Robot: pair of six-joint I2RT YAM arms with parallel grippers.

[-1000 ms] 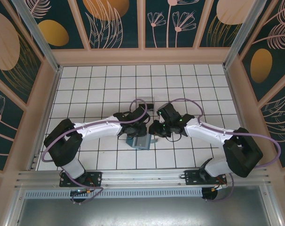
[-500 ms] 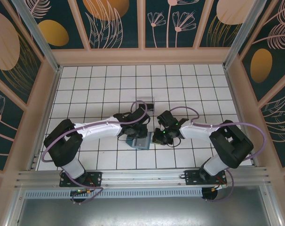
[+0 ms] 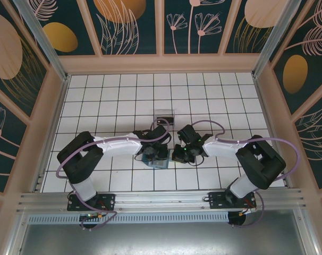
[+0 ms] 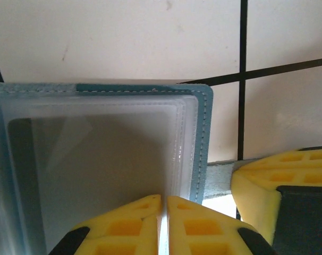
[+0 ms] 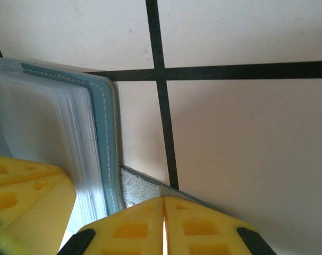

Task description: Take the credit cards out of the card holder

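White tiles ruled in black cover the table, boxed in by a pale wooden frame and dark teal wall panels printed with gold discs and pale leaves. A small clear box sits just beyond the arms, apart from the work. At the centre of the table both arms bend inward over the teal card holder, which lies flat and open with its stack of clear plastic sleeves facing up. The left gripper hangs over the sleeves with its yellow fingers pressed together; whether a sleeve leaf is caught between them cannot be told. Just beside the holder's stitched edge, the right gripper has its fingers closed on the grey closure strap that pokes out from under that edge. The step in hand appears to be working a card out of the sleeves with the left gripper while the right steadies the holder by this strap. The next move likely calls for the left arm to work at the sleeves while the right holds the folder still, since so light a thing could slide along with the card.
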